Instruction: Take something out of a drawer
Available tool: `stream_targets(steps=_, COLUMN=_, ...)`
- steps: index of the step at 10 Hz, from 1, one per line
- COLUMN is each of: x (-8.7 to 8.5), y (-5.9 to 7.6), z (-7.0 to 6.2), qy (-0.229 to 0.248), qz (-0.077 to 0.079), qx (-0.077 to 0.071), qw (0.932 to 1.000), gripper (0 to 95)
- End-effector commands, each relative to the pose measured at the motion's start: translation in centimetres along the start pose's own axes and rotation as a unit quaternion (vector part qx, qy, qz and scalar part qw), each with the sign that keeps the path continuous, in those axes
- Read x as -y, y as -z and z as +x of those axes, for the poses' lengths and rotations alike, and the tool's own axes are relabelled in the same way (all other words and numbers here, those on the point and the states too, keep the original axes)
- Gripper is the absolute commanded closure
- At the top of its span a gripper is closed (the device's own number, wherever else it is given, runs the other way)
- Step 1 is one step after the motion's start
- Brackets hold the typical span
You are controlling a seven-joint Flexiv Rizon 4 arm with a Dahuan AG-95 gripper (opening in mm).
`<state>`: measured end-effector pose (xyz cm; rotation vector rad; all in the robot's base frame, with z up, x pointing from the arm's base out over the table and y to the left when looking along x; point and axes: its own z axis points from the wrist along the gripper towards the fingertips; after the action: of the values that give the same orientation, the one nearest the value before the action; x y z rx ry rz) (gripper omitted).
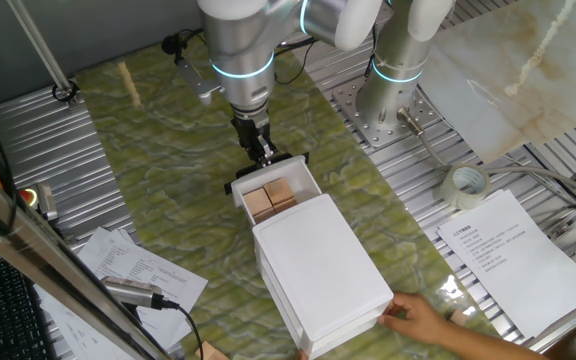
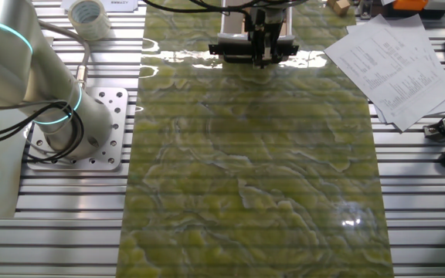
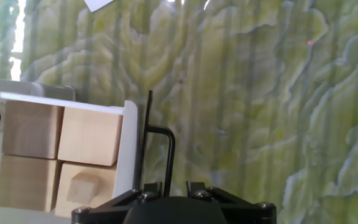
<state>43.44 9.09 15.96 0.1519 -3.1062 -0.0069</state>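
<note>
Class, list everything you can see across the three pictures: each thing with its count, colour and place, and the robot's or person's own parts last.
Drawer: one, white, pulled open from the cabinet top.
Handle: one, black bar, on the drawer front.
Blocks: four show in the hand view, light tan, packed in the drawer.
Cabinet: one, white, on the mat.
Mat: one, green marbled, over the table.
Tape roll: one, clear, right of the mat.
Papers: several white sheets, on both sides of the table.
Person's hand: one, against the cabinet's near corner.
Arm: one, silver.
Hand: one, black, at the handle; open or shut cannot be told.
</note>
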Motion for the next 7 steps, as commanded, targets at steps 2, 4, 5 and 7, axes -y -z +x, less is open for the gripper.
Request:
stream_targets(steps=2, x=0.28, y=0.14, z=0.24, qy=0.005, qz=0.002, qx=0.002, qw=1.0, gripper=76.0)
stream_targets(steps=4, x=0.31, y=0.12, z=0.19, qy=0.011, qz=0.007, qx=0.006, qw=0.9999, gripper=76.0)
stream_targets(steps=5, x=0.34, y=0.17, z=0.2, qy=0.016, qz=0.008, qx=0.008, qw=0.9998, gripper=76.0)
stream_targets(steps=7, x=0.17, y=0.52, z=0.16, qy=0.033, qz=0.002, qx=0.016, qw=0.9993, gripper=57.0)
